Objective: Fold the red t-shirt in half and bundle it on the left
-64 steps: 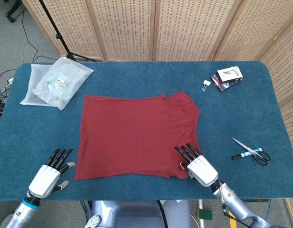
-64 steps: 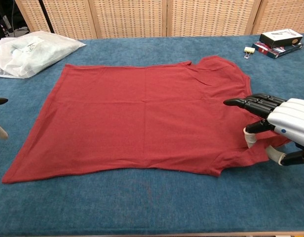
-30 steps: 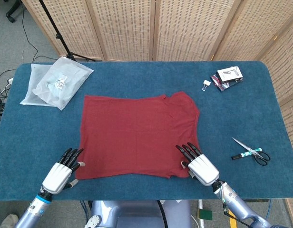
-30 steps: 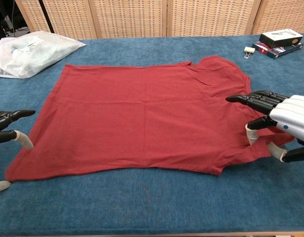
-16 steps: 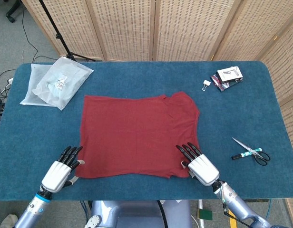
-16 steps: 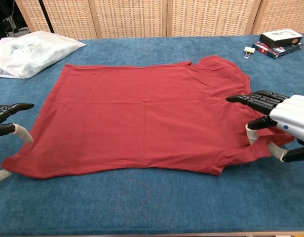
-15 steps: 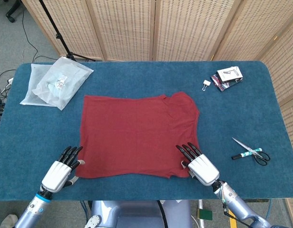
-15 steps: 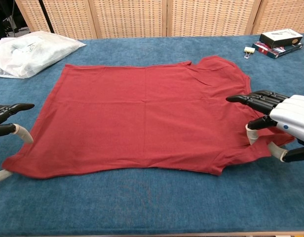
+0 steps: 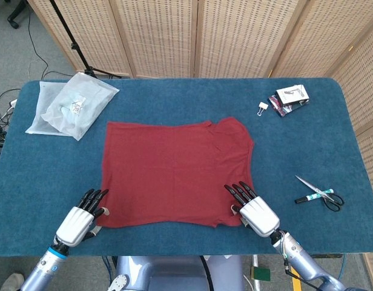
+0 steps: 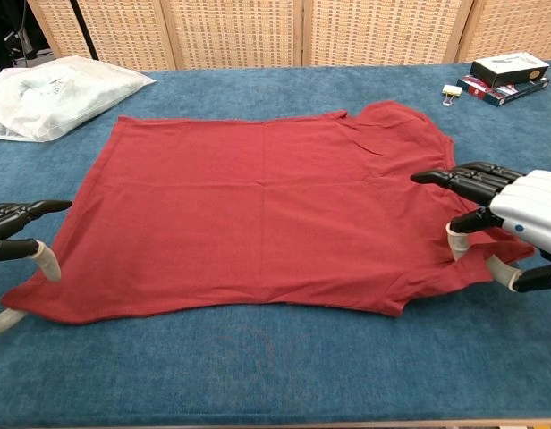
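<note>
Both near corners of the flat red t-shirt point(image 9: 174, 173) are being taken: the left robot hand point(image 9: 77, 221) is still closing around its corner and the right robot hand point(image 9: 254, 212) already pinches its own, so next the left should pinch its corner.

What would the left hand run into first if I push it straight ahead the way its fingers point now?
Probably the red t-shirt: the left hand sits at its near left corner, fingers aimed up and slightly inward over the hem. Whether they already touch the cloth is unclear from either view.

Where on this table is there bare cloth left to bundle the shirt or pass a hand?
Bare: the strip between the plastic bag and the red t-shirt, and right of the shirt up to the scissors. Crowded: the far right corner, with binder clip and boxes.
</note>
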Action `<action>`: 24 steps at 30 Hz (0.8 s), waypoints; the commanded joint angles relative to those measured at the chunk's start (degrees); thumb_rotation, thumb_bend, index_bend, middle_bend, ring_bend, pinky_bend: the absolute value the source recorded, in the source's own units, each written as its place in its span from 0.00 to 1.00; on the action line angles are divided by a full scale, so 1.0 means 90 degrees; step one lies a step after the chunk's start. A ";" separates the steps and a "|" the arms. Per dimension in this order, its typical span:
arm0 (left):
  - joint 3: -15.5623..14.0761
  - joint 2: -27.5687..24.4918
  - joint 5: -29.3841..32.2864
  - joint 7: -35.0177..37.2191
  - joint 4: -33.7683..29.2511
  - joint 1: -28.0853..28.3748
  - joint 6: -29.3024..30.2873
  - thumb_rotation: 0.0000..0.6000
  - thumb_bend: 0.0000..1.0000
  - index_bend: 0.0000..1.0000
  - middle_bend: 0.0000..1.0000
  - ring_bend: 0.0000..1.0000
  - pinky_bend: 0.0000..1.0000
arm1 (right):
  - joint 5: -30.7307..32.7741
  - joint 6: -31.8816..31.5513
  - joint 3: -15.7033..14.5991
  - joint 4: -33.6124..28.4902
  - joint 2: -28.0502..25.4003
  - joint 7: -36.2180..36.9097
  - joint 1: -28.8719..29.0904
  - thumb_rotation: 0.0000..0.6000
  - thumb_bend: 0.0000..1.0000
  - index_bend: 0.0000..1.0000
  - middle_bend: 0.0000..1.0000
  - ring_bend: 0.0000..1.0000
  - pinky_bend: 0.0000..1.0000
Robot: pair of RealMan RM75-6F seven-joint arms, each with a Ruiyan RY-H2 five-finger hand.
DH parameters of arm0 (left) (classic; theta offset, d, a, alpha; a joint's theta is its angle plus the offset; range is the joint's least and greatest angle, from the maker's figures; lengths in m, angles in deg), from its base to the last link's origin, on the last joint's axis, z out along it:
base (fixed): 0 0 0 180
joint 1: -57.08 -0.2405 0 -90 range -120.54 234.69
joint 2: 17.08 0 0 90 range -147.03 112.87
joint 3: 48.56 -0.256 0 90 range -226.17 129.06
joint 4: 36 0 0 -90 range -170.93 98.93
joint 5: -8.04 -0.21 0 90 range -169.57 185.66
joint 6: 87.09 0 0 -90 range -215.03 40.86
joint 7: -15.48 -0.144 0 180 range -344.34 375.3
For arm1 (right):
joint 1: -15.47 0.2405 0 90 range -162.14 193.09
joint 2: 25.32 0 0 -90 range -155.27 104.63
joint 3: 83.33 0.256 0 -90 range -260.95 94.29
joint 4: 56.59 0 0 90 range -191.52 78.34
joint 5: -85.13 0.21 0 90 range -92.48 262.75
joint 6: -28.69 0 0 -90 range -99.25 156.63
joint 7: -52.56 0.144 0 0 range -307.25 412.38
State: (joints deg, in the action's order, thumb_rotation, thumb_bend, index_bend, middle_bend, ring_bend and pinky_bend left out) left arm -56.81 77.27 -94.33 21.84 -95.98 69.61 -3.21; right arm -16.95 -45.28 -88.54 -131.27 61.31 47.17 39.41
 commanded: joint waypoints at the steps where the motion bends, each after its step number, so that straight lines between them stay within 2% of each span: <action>1: -0.0014 -0.0002 0.0033 0.0058 -0.0020 0.0016 -0.0053 1.00 0.40 0.48 0.00 0.00 0.00 | 0.0005 0.0000 0.0003 -0.0004 -0.0003 0.0001 0.0001 1.00 0.67 0.57 0.00 0.00 0.00; 4: -0.0027 0.0005 0.0059 0.0105 -0.0025 0.0032 -0.0104 1.00 0.41 0.53 0.00 0.00 0.00 | 0.0017 -0.0002 0.0010 -0.0007 -0.0009 0.0008 0.0003 1.00 0.67 0.57 0.00 0.00 0.00; 8: -0.0031 0.0014 0.0083 0.0144 -0.0021 0.0048 -0.0132 1.00 0.43 0.55 0.00 0.00 0.00 | 0.0018 -0.0005 0.0009 -0.0010 -0.0013 0.0014 0.0004 1.00 0.67 0.57 0.00 0.00 0.00; 13: -0.0030 0.0021 0.0094 0.0157 -0.0019 0.0059 -0.0123 1.00 0.52 0.59 0.00 0.00 0.00 | 0.0014 -0.0005 0.0002 -0.0012 -0.0013 0.0013 0.0006 1.00 0.67 0.57 0.00 0.00 0.00; 24: -0.0081 0.0029 0.0112 0.0326 -0.0083 0.0090 -0.0171 1.00 0.62 0.67 0.00 0.00 0.00 | -0.0029 0.0046 -0.0058 -0.0023 -0.0035 0.0075 0.0036 1.00 0.71 0.58 0.00 0.00 0.00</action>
State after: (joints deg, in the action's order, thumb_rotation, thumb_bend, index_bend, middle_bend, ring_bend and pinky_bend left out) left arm -57.53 77.53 -93.32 24.76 -96.71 70.41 -4.74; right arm -17.09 -44.96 -88.94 -131.42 61.08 47.62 39.64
